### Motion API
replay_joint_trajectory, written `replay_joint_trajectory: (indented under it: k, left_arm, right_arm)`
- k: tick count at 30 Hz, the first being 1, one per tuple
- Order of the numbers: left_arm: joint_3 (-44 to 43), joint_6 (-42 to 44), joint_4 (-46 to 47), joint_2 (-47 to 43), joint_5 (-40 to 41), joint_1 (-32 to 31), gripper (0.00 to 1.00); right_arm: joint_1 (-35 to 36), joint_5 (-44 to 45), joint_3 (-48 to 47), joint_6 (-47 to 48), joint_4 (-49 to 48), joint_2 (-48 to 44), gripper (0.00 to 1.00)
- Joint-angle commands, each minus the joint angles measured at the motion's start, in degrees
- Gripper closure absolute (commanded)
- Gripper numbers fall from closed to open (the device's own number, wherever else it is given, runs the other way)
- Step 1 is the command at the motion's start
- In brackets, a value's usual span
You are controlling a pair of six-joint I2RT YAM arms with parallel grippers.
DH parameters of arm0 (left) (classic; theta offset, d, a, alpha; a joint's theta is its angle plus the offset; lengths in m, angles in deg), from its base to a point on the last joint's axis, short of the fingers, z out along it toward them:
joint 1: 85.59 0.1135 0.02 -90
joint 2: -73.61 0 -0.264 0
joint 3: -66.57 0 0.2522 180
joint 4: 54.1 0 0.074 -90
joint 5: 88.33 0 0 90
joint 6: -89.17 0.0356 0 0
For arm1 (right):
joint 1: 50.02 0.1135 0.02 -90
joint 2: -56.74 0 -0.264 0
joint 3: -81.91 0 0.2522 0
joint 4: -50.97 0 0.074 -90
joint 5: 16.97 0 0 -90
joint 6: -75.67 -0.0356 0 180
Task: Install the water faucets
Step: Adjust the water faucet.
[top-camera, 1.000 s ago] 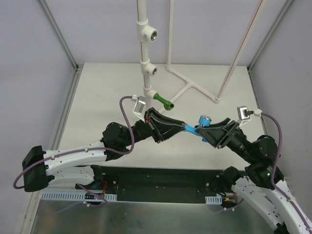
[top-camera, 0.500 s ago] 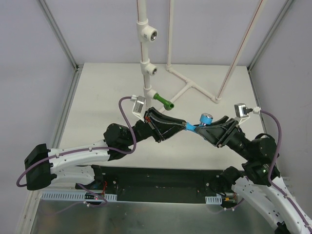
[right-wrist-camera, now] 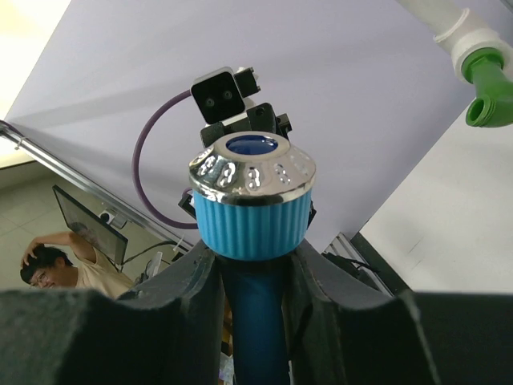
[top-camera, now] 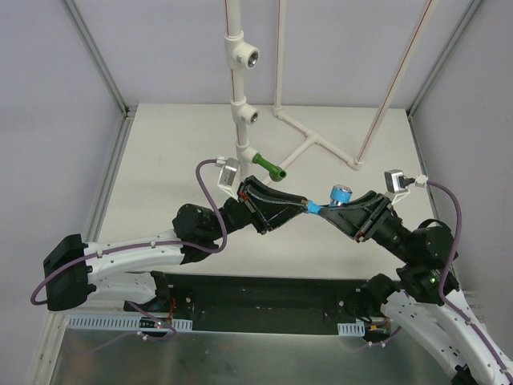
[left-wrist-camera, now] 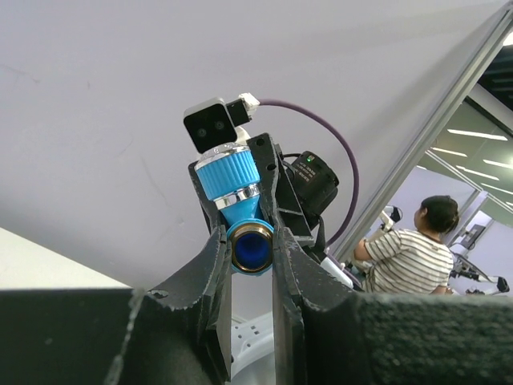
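Between the two wrists, in mid-air, the light blue faucet [top-camera: 338, 195] is gripped from both sides. The left gripper [left-wrist-camera: 251, 237] is clamped on the end away from the knob. The right gripper [right-wrist-camera: 252, 266] presses its fingers against the stem just under the ribbed knob. This reads as a hand-over. Next, I judge, one grip must let go without the tap twisting. Then the faucet goes to an open tee [top-camera: 248, 115], well beyond both sets of fingertips, above the green faucet [top-camera: 270, 167] already seated.
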Motion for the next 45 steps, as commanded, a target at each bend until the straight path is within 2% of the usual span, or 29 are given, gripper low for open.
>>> replay_joint_trajectory:
  k: [1,2,4,6,8,13,17,19,24,28,34,38,45]
  left_arm:
    - [-1.98,0.67,5.05,-0.01,1.48,-0.20,1.00]
    - [-1.98,0.58,4.87,-0.10,1.65,-0.29,1.00]
    - [-1.72,0.67,4.78,-0.19,2.00,-0.20,1.00]
    - [-1.46,0.76,5.13,-0.28,2.35,-0.20,1.00]
    - [-1.54,0.85,4.96,-0.28,2.27,-0.20,1.00]
    - [-1.28,0.76,5.04,0.43,1.74,-0.20,1.00]
    - [-1.10,0.32,6.36,1.39,1.56,-0.20,1.00]
    - [-1.19,0.32,6.80,1.66,1.74,-0.20,1.00]
    - [-1.28,1.20,7.42,1.57,2.35,-0.20,1.00]
    - [-1.89,1.37,7.77,2.10,2.09,-0.20,1.00]
    - [-2.95,1.64,8.12,3.06,1.57,-0.20,1.00]
    - [-2.95,1.11,7.60,3.33,1.13,-0.20,1.00]
    - [-1.55,1.11,6.11,2.19,1.13,-0.29,1.00]
  right_arm:
    - [0.14,-1.56,-0.38,-0.41,-4.13,0.23,0.79]
    - [0.05,-1.82,-0.38,-0.41,-4.22,0.14,0.86]
    - [0.14,-2.08,-0.30,-0.32,-4.30,0.31,0.95]
    - [0.05,-2.17,-0.21,-0.14,-4.30,0.40,0.94]
    - [0.05,-2.09,-0.29,-0.06,-4.39,0.49,0.85]
    - [0.05,-2.35,-0.47,0.47,-5.01,0.58,0.87]
    - [0.05,-1.82,-0.38,0.65,-5.10,0.58,0.52]
    - [0.05,-1.65,-0.30,0.47,-5.36,0.58,0.42]
    - [0.05,-1.65,-0.29,0.30,-5.27,0.40,0.40]
    - [0.05,-1.38,-0.21,0.03,-5.27,0.40,0.51]
    - [0.05,-0.77,0.15,-0.75,-5.36,0.23,0.82]
    - [0.05,-1.38,-0.55,0.12,-4.48,0.75,0.98]
    - [0.05,1.33,-1.26,3.90,-2.81,-1.44,1.00]
